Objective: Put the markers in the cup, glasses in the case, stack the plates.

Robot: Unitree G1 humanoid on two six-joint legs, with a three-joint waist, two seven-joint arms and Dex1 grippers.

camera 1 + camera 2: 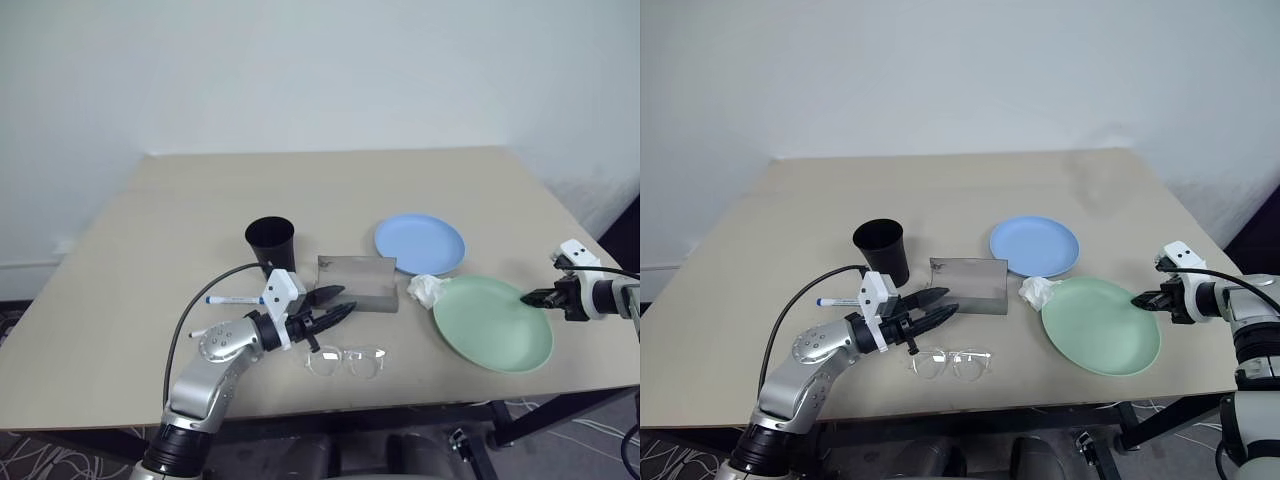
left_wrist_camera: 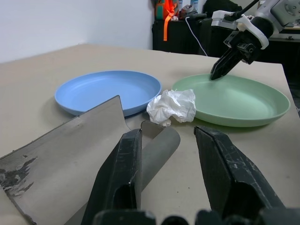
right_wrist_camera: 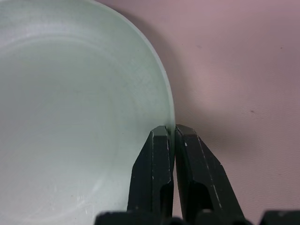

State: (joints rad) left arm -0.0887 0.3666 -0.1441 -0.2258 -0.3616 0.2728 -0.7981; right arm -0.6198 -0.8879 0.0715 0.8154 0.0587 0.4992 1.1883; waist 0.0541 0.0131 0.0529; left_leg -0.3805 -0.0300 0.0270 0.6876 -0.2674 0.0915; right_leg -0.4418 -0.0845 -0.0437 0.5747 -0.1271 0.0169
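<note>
My right gripper (image 3: 170, 131) is shut on the right rim of the pale green plate (image 1: 492, 323), which lies flat on the table. Beyond that plate lies the light blue plate (image 1: 420, 243), apart from it. My left gripper (image 1: 338, 303) hovers open and level, holding nothing, at the left end of the grey case (image 1: 357, 283). The clear-framed glasses (image 1: 346, 360) lie on the table just in front of it. A black cup (image 1: 270, 240) stands upright left of the case. A blue-capped white marker (image 1: 232, 299) lies beside the left wrist.
A crumpled white tissue (image 1: 428, 290) sits between the case and the green plate, touching the plate's rim. The beige table's front edge (image 1: 400, 408) runs just in front of the glasses. A white wall stands behind the table.
</note>
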